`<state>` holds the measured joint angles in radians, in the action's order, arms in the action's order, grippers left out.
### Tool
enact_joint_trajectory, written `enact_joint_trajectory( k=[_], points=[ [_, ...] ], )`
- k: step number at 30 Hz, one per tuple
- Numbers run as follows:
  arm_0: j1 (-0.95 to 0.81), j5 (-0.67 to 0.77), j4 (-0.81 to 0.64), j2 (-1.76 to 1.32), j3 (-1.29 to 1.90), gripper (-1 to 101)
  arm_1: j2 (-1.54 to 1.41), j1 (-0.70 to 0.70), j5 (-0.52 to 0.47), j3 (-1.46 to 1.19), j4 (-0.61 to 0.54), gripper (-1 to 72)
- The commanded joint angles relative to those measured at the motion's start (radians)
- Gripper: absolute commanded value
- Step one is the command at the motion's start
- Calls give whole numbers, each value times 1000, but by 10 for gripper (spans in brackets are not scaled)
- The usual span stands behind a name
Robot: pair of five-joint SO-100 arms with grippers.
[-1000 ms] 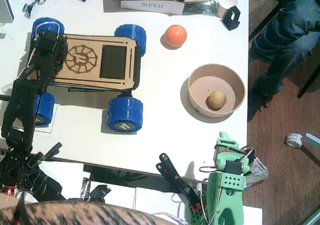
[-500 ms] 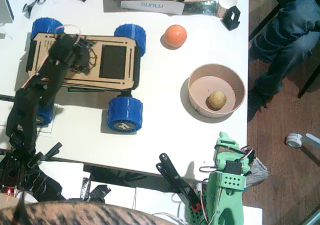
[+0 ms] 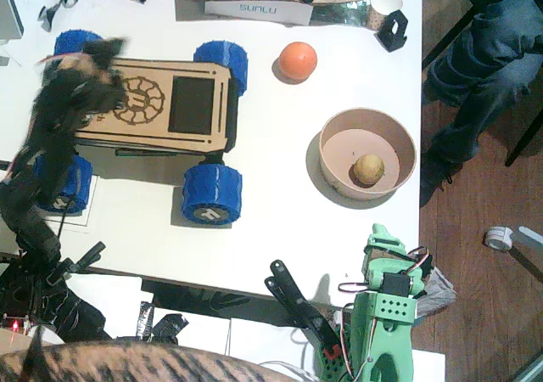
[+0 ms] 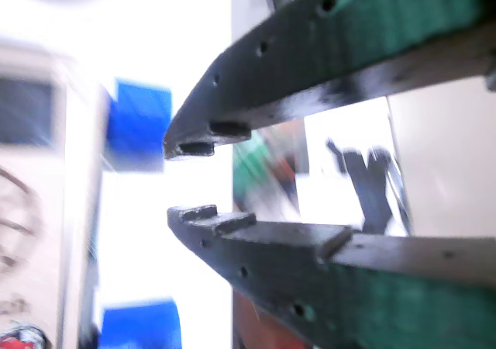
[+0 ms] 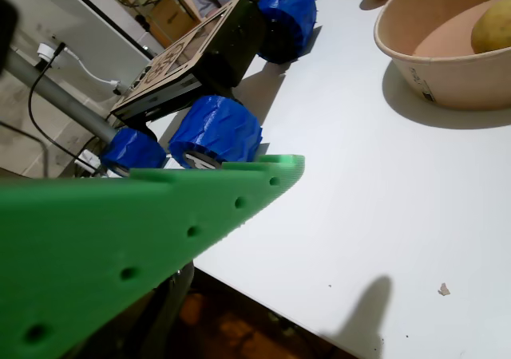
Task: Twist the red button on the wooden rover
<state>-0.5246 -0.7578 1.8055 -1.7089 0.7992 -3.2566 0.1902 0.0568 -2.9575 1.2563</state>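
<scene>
On the table (image 3: pixel 280 221), one wooden rover (image 3: pixel 153 106), four blue wheels (image 3: pixel 212 193).

1. The flat rectangular light plywood rover (image 3: pixel 148 102) looks matt, with a dark engraved gear emblem (image 3: pixel 138 100) and a smooth black panel (image 3: pixel 193 104) beside it.
2. Its knobbly blue plastic wheels (image 3: pixel 212 193) are rough and ribbed.
3. The white table (image 3: pixel 280 204) is smooth and faintly glossy.
4. The tan round bowl (image 3: pixel 367 153), right of the rover, looks like matt paper pulp.
5. The green plastic gripper finger (image 5: pixel 120 239) shows fine printed layer lines.
6. The black gripper fingers (image 4: pixel 325 62) look dull and scuffed.
</scene>
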Motion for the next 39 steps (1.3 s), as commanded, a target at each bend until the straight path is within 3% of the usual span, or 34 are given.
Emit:
enact_joint_trajectory(
  k=[1, 7, 15, 32, 39],
  points=[
    [12, 98, 43, -183, -5, 56, 5, -5, 0, 6, -5, 204],
    [107, 276, 41, -377, -5, 46, 5, -5, 0, 6, -5, 204],
    [330, 397, 41, -615, -5, 42, 5, -5, 0, 6, -5, 204],
    [951, 531, 40, -923, -5, 70, 5, -5, 0, 6, -5, 204],
    [994, 653, 46, -1022, -5, 62, 5, -5, 0, 6, -5, 204]
  ],
)
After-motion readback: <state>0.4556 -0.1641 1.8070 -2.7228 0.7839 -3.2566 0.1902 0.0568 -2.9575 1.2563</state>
